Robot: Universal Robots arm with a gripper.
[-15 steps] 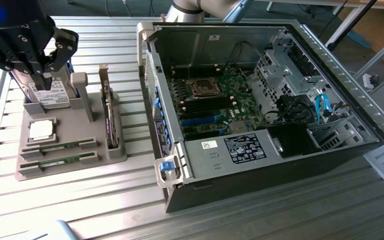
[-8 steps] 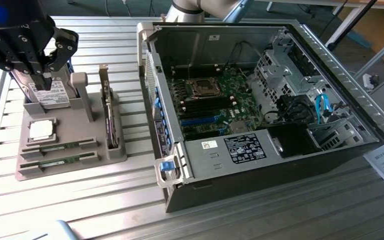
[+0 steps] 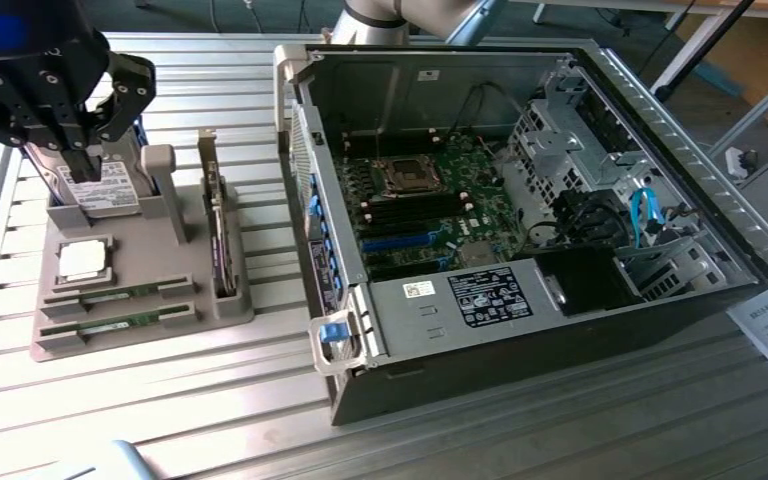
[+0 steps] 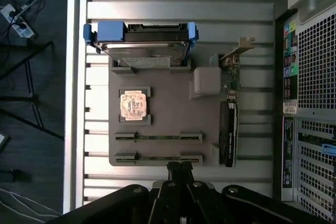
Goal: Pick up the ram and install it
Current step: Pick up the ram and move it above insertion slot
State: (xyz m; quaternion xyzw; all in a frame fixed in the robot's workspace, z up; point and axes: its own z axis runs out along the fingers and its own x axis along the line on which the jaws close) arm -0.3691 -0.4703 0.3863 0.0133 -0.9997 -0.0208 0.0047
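On the slatted table (image 3: 211, 70), the ram (image 3: 124, 294) points lengthwise toward the case (image 3: 518, 365).

The exterior view sits high off the arm and looks down at a slant across the slatted bench (image 3: 104, 400). It is far enough back to take in the whole open computer case (image 3: 371, 95), which spreads from centre toward 3 o'clock. The grey parts holder (image 3: 144, 272) lies at 9 o'clock, and the gripper (image 3: 80, 168) hangs over it at 10 o'clock. The wrist view rides on that gripper (image 4: 181, 169) and faces straight down, much nearer, squarely above the parts holder (image 4: 168, 108). Both views share the holder, its hard drive (image 4: 144, 51), the bench (image 4: 184, 3) slats around it and the rear of the computer case (image 4: 315, 51).
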